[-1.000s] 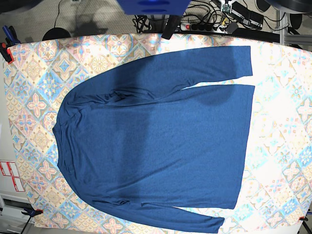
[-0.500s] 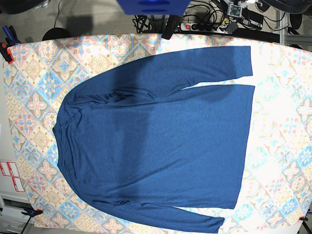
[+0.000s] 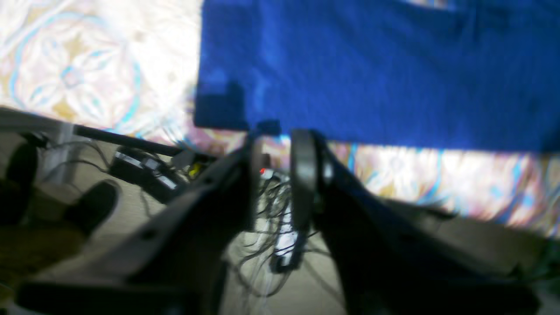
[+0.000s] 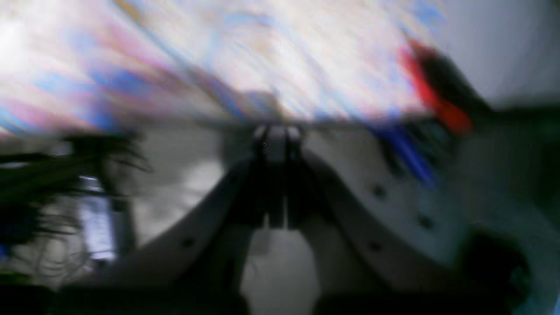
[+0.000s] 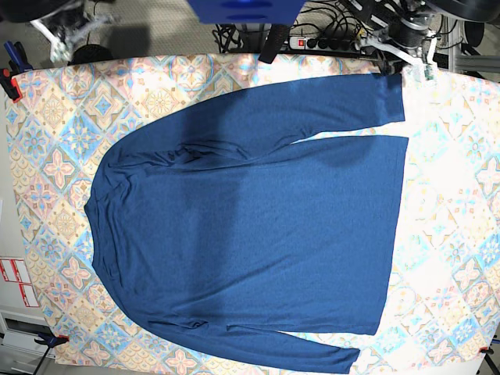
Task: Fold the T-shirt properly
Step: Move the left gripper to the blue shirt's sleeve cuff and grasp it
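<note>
A table is covered by a pastel patterned tablecloth (image 5: 55,148) that fills most of the base view; beyond its far edge lie bare floor, a tangle of cables and a power strip (image 5: 320,41), and a red and black clamp (image 5: 9,82) grips the cloth at the far left corner; the T-shirt (image 5: 250,226) lies spread flat on the cloth, neck toward the left of that view, hem toward the right, one long sleeve along the far side and the other along the near edge; the left gripper (image 3: 275,135) hangs over the far table edge just beside the cuff of the far sleeve, its two fingers (image 3: 302,166) a little apart with nothing between them, touching neither shirt nor cloth as far as the soft focus allows; the right gripper (image 4: 276,133) is beyond the far left corner of the table, its view heavily smeared, yet its fingers appear pressed together and empty, well apart from the shirt.
</note>
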Available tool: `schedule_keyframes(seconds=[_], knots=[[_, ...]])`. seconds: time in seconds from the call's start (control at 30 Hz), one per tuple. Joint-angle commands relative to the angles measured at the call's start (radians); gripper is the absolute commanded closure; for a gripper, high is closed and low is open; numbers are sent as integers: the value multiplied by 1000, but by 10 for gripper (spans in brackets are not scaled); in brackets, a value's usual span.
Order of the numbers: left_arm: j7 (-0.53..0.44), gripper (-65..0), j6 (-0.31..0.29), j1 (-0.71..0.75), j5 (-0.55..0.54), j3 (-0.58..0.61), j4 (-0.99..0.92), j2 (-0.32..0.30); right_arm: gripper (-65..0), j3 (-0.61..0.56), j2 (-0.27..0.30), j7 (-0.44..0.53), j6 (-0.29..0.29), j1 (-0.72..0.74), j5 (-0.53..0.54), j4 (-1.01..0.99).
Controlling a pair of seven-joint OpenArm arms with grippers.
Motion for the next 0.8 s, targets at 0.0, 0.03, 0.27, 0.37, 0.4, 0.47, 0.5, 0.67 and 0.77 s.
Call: schedule_keyframes(seconds=[0.0,0.03,0.27,0.37,0.4,0.47,0.5,0.67,0.77], knots=[[-7,-192,-6,1,-29,-19,14,-6,0,-2,5,-2,-17,-7,-2,19],[7,-214,-6,-3,-47,-30,14,-4,0,-16,5,-13,-17,7,-2,20],[70,-250,-6,-83,-150,-59,-79,-4,0,-71,5,-36,-17,56,-2,20],[70,-255,-6,-100,-211,-68,-135,-4,0,-80,5,-36,-17,65,-2,20],[70,-255,-6,-108,-233,-68,-158,-4,0,-80,5,-36,-17,73,-2,20],[70,-254,-6,-124,-274,-70,-201,-4,0,-80,5,-54,-17,76,-2,20],[70,-251,-6,-129,-297,-71,-216,-4,0,-80,5,-65,-17,77,-2,22],[70,-250,-6,-134,-336,-71,-225,-4,0,-80,4,-105,-17,107,-2,26],[70,-249,-6,-134,-337,-71,-227,2,0,-90,4,-108,-17,122,-2,28]])
